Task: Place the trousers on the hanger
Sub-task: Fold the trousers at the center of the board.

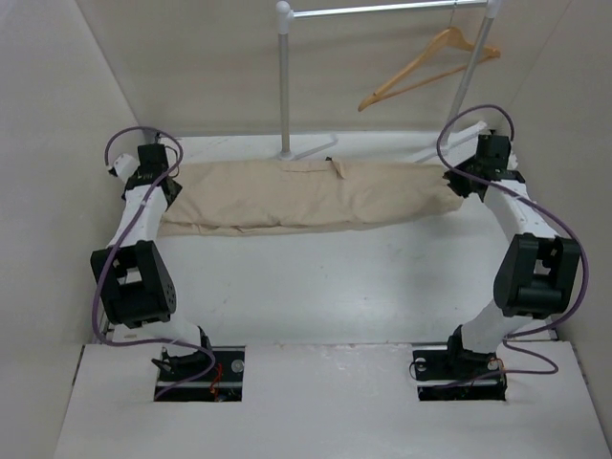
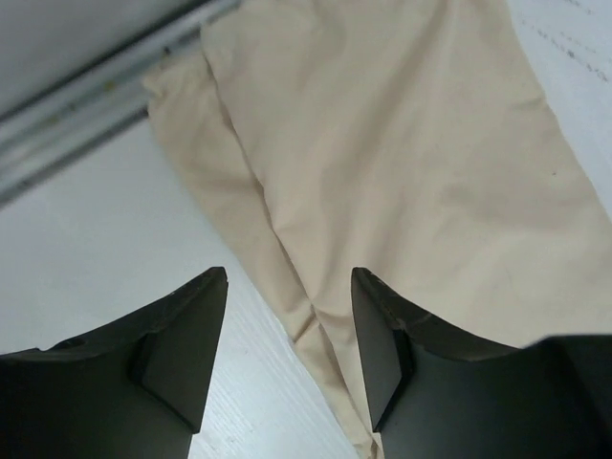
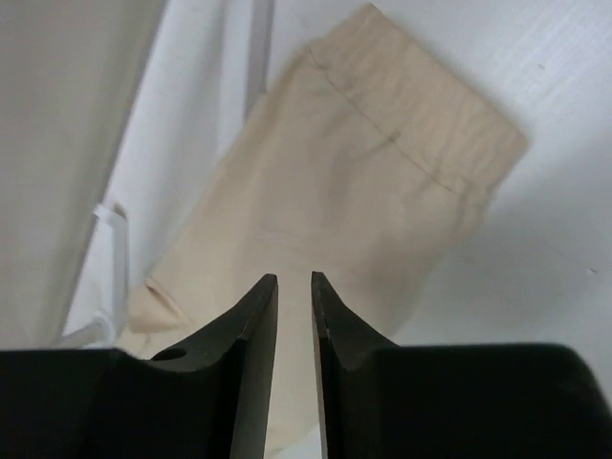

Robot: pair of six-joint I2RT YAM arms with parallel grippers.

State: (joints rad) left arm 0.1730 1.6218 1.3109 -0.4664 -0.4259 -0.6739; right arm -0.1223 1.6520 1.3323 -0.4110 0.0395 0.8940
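Note:
The beige trousers [image 1: 306, 196] lie folded in a long strip across the far part of the table. The wooden hanger [image 1: 430, 65] hangs from the rail at the back right, apart from both arms. My left gripper [image 1: 158, 180] is at the strip's left end. In the left wrist view it [image 2: 289, 287] is open, its jaws astride the edge of the trousers [image 2: 402, 172]. My right gripper [image 1: 461, 182] is at the right end. In the right wrist view it [image 3: 292, 279] shows a narrow gap, holds nothing, and is over the trousers [image 3: 363, 191] near their gathered waistband.
The white clothes-rail stand [image 1: 284, 86] rises behind the trousers, with its top bar [image 1: 382, 10] overhead. Its base bar [image 2: 86, 105] lies on the table behind the cloth. Plain walls close in the left, right and back.

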